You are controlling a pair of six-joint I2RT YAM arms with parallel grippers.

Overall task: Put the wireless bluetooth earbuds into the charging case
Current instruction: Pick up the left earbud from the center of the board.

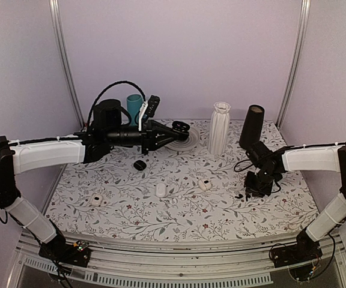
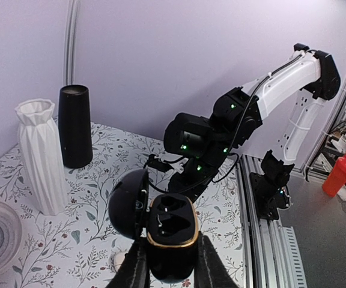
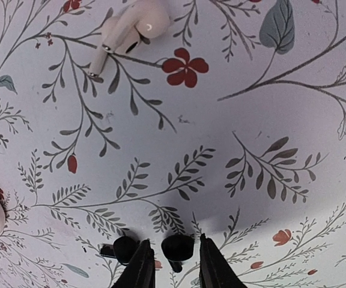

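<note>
My left gripper (image 2: 171,246) is shut on an open black charging case (image 2: 172,223) with a gold rim, holding it up in the air; its lid (image 2: 127,204) hangs to the left and both wells look empty. From above, this gripper (image 1: 172,133) is over the back middle of the table. My right gripper (image 3: 174,241) is open and low on the table, its fingers either side of one black earbud (image 3: 178,247) without touching it. A second black earbud (image 3: 124,249) lies just outside the left finger. A white earbud (image 3: 128,30) lies farther off.
A white ribbed vase (image 1: 219,127), a black cylinder vase (image 1: 251,126), a teal cup (image 1: 134,107) and a plate (image 1: 188,141) stand at the back. A shut black case (image 1: 139,165) and white cases (image 1: 160,189) (image 1: 204,185) (image 1: 96,200) lie mid-table.
</note>
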